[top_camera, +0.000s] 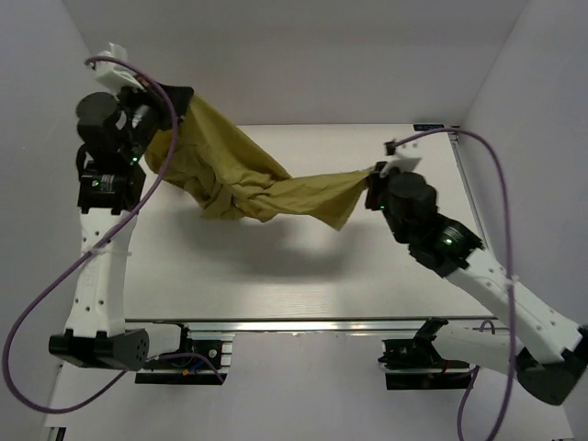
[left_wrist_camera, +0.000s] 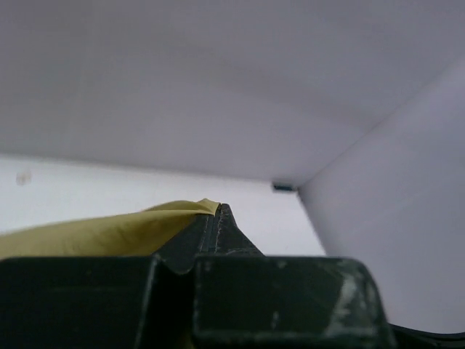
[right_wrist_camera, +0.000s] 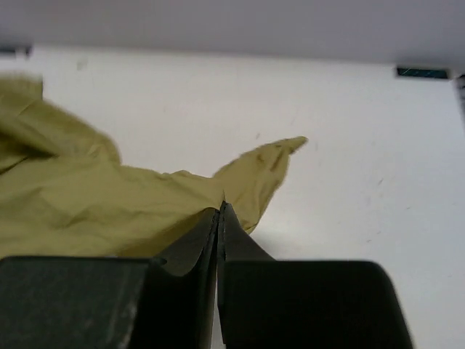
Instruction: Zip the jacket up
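The olive-yellow jacket [top_camera: 248, 179] hangs bunched in the air between my two grippers, above the table, sagging in the middle. My left gripper [top_camera: 176, 99] is shut on its upper left part, high at the back left; in the left wrist view the fabric [left_wrist_camera: 94, 233] comes out of the closed jaws at my left gripper [left_wrist_camera: 216, 211]. My right gripper [top_camera: 375, 175] is shut on the jacket's right edge; in the right wrist view cloth [right_wrist_camera: 109, 203] spreads left from my right gripper [right_wrist_camera: 221, 207]. No zipper shows.
The white table [top_camera: 303, 276] lies below the hanging jacket, with its shadow under the cloth. White walls enclose the back and both sides. A small dark marker [top_camera: 427, 126] sits at the table's far right corner.
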Controlling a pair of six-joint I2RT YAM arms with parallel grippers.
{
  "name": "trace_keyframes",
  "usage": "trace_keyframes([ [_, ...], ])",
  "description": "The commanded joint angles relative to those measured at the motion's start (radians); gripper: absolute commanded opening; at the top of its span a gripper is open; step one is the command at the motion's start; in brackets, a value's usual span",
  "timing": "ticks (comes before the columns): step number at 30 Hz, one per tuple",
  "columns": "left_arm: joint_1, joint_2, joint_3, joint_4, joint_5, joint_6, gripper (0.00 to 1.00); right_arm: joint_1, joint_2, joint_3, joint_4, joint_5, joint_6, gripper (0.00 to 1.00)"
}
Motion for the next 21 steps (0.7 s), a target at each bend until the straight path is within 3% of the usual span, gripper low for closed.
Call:
trace_keyframes([
  [1, -0.002, -0.075, 0.150, 0.055, 0.025, -0.016, 0.00, -0.004, -0.084, 0.075, -0.024, 0.201, -0.038, 0.00],
  [7, -0.001, -0.060, 0.309, 0.051, -0.035, -0.021, 0.00, -0.007, -0.163, 0.179, -0.017, 0.439, -0.114, 0.00],
  [10, -0.002, 0.015, 0.279, 0.046, -0.104, -0.056, 0.00, -0.038, -0.144, 0.187, -0.032, 0.511, -0.111, 0.00],
  [13, -0.002, 0.130, 0.247, 0.034, -0.066, -0.093, 0.00, -0.179, -0.095, 0.182, -0.114, 0.403, -0.040, 0.00],
  [14, -0.001, 0.233, 0.243, 0.020, -0.016, -0.102, 0.00, -0.243, -0.051, 0.182, -0.139, 0.249, -0.017, 0.00],
  [15, -0.002, 0.285, 0.242, 0.015, 0.011, -0.107, 0.00, -0.394, -0.022, 0.178, -0.158, 0.146, -0.004, 0.00],
  [17, -0.001, 0.434, 0.225, 0.034, 0.077, -0.116, 0.02, -0.519, 0.075, 0.130, -0.156, -0.059, 0.020, 0.00],
  [19, -0.005, 0.523, 0.231, 0.037, 0.157, -0.117, 0.25, -0.625, 0.153, 0.104, -0.144, -0.144, 0.033, 0.00],
  [20, -0.010, 0.607, 0.269, 0.020, 0.181, -0.101, 0.66, -0.645, 0.231, 0.102, -0.135, -0.194, 0.046, 0.00],
  [21, -0.013, 0.647, 0.297, -0.001, 0.197, -0.091, 0.89, -0.681, 0.268, 0.102, -0.117, -0.234, 0.031, 0.00],
])
